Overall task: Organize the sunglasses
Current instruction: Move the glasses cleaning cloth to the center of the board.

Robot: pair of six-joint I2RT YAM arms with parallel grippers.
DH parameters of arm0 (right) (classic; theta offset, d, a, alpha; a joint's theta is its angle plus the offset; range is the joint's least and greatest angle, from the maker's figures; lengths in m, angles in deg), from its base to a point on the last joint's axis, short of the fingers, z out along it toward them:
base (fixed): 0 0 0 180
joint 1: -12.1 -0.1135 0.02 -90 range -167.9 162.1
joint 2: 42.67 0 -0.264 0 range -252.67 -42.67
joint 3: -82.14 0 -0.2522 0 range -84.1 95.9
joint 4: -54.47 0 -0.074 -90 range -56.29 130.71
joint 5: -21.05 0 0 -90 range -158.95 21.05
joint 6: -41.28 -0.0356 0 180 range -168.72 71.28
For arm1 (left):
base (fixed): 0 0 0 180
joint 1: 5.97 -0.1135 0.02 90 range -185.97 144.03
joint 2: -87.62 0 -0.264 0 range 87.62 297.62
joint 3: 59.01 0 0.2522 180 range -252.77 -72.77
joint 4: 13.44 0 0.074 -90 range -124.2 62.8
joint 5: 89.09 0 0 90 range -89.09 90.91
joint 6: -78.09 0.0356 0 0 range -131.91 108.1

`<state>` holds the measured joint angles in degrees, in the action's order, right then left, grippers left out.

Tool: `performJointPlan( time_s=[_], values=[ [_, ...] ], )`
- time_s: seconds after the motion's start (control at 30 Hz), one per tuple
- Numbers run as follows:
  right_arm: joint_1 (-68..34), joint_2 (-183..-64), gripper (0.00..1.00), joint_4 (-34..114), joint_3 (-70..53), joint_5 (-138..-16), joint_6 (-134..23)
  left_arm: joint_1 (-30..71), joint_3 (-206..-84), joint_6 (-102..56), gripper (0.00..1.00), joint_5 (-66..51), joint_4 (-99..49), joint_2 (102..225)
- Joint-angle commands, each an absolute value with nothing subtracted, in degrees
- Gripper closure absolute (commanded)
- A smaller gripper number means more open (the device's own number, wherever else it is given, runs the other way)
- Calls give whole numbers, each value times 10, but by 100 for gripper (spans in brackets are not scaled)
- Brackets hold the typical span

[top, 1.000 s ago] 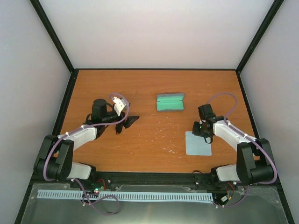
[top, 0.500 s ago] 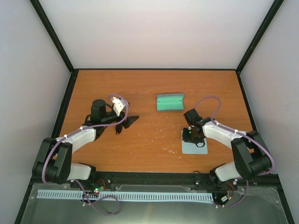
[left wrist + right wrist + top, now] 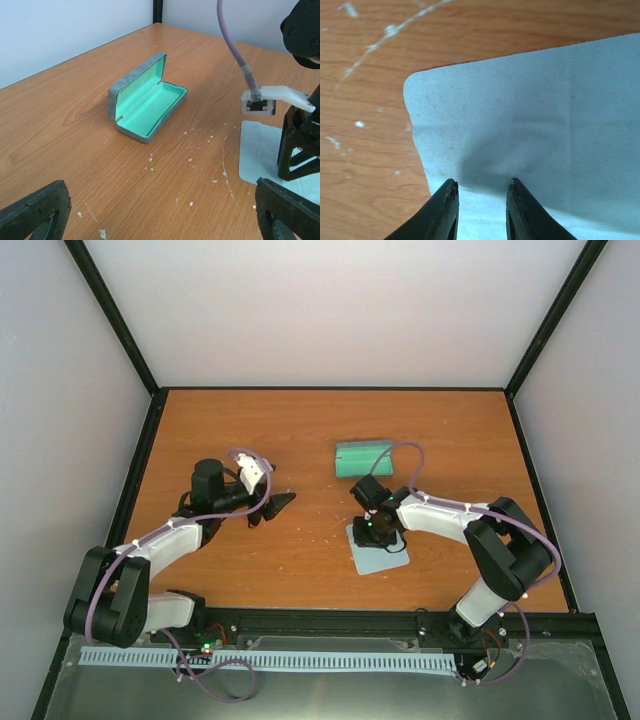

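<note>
Lying on the table (image 3: 330, 420) left of centre, the sunglasses (image 3: 282, 499) show from above only as a small dark bit under the left gripper (image 3: 160, 207), on its near side. I cannot tell whether anything touches them, nor whether their arms are folded. That gripper's fingers are spread wide, one at each bottom corner of its own camera's view, with nothing between them. Off to the right and a little farther back, the case (image 3: 147, 102) sits open with its green lining up and nothing in it. Nearer than the case lies the cloth (image 3: 535, 115). The right gripper (image 3: 481, 205) stands tip-down on it close to one corner, fingers part open over flat, shaded fabric, so it does not look to be pinching the cloth.

My guess is that the cloth is the step in hand, on its way to the case. To do it well, the pinch should be firm and the corner come up slightly, so the fabric trails flat and does not bunch (the table is speckled with crumbs that could snag it). The arm should also stay clear of the raised lid. When the left gripper takes the glasses, it ought to close low and square on the frame, not on the lenses.
</note>
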<state>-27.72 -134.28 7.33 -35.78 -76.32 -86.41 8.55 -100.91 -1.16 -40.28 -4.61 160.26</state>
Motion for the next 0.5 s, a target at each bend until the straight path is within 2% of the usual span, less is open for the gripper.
performJointPlan(
  time_s=[0.0,0.3,0.47],
  values=[
    [-312,-1391,72,73,-353,-813,-924,86,-1003,-23,1,-413,-43,1583],
    [-325,-1494,73,89,-249,-802,-959,90,-998,-27,0,-413,-48,1572],
    [-326,-1499,64,72,-199,-792,-952,92,-1001,-19,1,-415,-45,1575]
  ],
)
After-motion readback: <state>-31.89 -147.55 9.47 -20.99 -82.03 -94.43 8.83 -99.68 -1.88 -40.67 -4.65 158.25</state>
